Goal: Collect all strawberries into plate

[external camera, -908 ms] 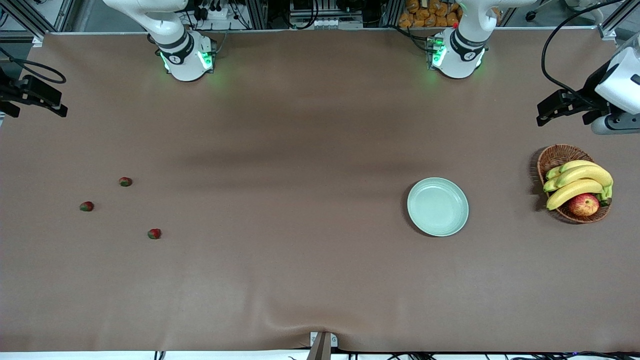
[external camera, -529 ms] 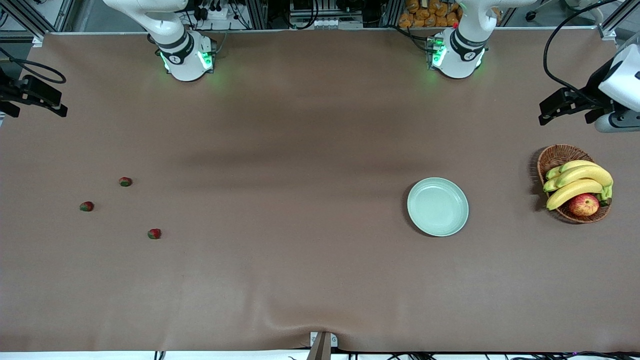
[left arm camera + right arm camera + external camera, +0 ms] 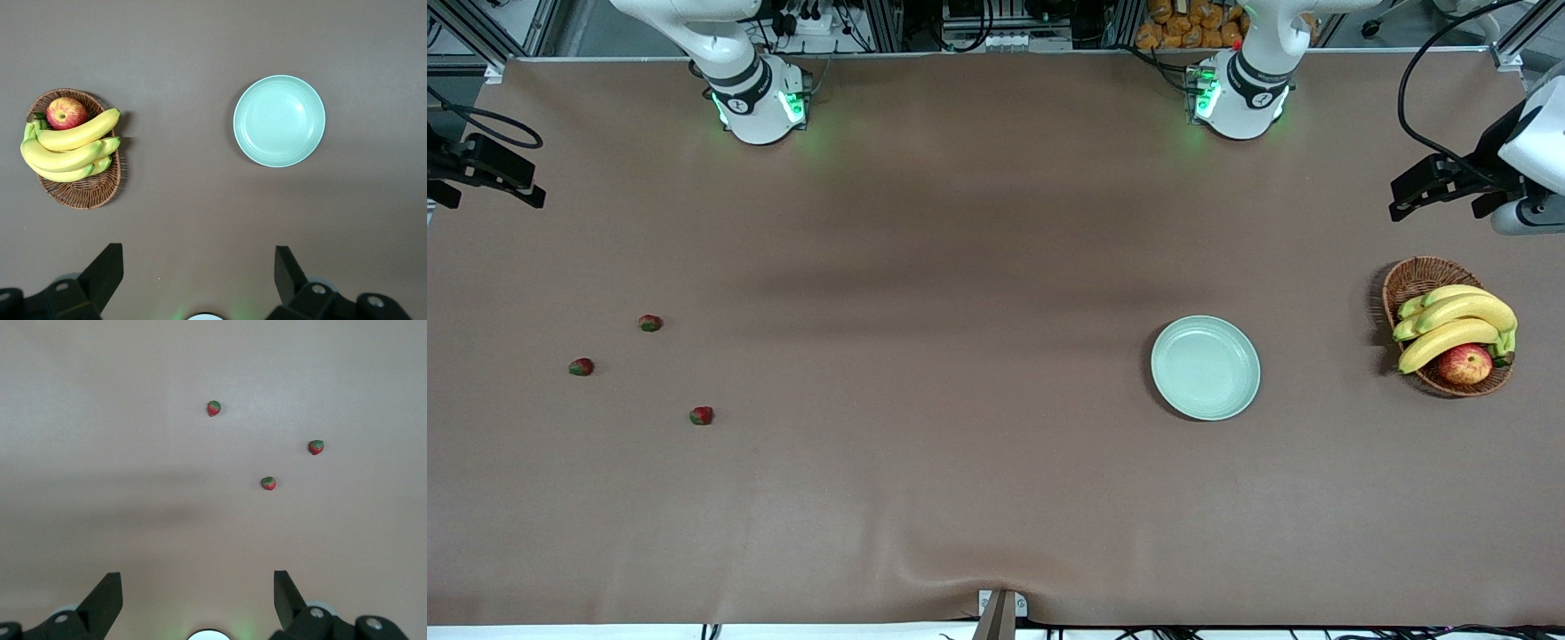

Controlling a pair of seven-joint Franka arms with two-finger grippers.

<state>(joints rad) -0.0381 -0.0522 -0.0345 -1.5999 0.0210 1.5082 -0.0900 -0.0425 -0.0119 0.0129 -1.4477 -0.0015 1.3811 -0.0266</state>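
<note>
Three strawberries lie apart on the brown table toward the right arm's end: one (image 3: 650, 323), one (image 3: 581, 366) and one (image 3: 702, 415) nearest the front camera. They also show in the right wrist view (image 3: 213, 408), (image 3: 316, 447), (image 3: 268, 483). The mint-green plate (image 3: 1205, 367) sits empty toward the left arm's end and shows in the left wrist view (image 3: 279, 121). My right gripper (image 3: 198, 583) hangs open and empty high over the table by the strawberries (image 3: 489, 169). My left gripper (image 3: 198, 257) hangs open and empty high over the table's end by the basket (image 3: 1427, 185).
A wicker basket (image 3: 1414, 280) with bananas (image 3: 1458, 324) and a red-yellow apple (image 3: 1464, 364) stands beside the plate at the left arm's end; it shows in the left wrist view (image 3: 87, 193). The brown table cover has a ripple at the front edge (image 3: 996, 578).
My left gripper has stayed in place at the left arm's end of the table. The right gripper, strawberries and plate have not moved.
</note>
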